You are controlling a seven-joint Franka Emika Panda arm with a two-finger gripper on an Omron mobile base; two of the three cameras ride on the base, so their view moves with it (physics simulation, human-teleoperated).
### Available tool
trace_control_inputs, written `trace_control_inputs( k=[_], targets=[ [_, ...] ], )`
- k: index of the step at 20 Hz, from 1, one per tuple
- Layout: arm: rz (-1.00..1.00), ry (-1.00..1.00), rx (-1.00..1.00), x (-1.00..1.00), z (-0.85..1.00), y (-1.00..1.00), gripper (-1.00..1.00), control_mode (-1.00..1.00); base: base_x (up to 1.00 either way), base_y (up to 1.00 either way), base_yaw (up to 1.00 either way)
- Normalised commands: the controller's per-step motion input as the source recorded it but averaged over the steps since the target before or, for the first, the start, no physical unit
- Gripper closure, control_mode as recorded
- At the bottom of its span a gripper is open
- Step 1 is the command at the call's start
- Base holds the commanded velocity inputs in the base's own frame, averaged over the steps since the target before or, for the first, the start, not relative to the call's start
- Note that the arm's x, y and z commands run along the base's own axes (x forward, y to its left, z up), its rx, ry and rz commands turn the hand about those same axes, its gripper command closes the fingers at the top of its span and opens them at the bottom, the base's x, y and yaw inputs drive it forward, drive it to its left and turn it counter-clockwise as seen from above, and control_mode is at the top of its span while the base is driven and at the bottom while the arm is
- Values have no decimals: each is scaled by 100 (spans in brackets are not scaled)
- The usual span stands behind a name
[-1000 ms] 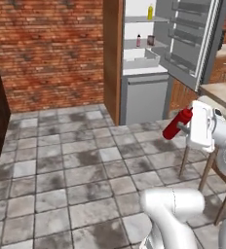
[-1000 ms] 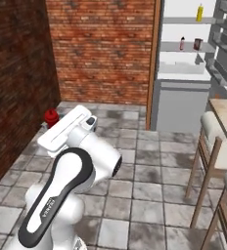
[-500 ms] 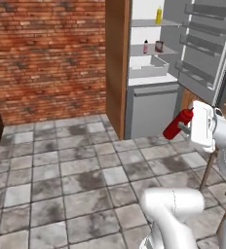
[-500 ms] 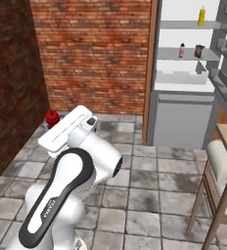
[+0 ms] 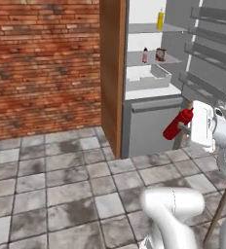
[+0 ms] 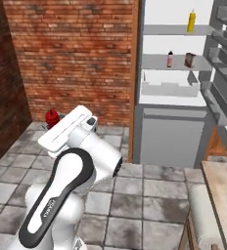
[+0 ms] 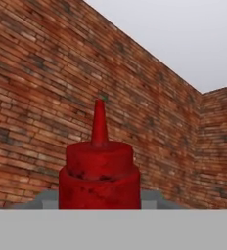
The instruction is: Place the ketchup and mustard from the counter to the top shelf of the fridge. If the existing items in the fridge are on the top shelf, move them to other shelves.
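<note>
Before the open fridge (image 5: 154, 97), the claw (image 5: 185, 127) grips the ketchup (image 5: 177, 124) tightly.

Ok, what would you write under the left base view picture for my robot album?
White robot arm's gripper carries an all-red squeeze bottle toward the open grey fridge, where a yellow squeeze bottle stands on the top shelf.

No legible text, brand, number or sign except FRANKA on the robot arm, box (image 5: 160, 54) front on fridge shelf too small to read
</note>
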Motion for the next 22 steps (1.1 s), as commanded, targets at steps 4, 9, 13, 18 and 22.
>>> trace_control_inputs(
  k=[4, 9, 13, 18, 22],
  targets=[
    [0, 0, 0, 0, 0, 0, 100, 100, 100, -62, 0],
    [0, 0, 0, 0, 0, 0, 100, 100, 100, -61, 0],
    [0, 0, 0, 0, 0, 0, 100, 100, 100, -52, 0],
    [0, 0, 0, 0, 0, 0, 100, 100, 100, -34, 0],
    [0, 0, 0, 0, 0, 0, 100, 100, 100, -5, 0]
  ],
)
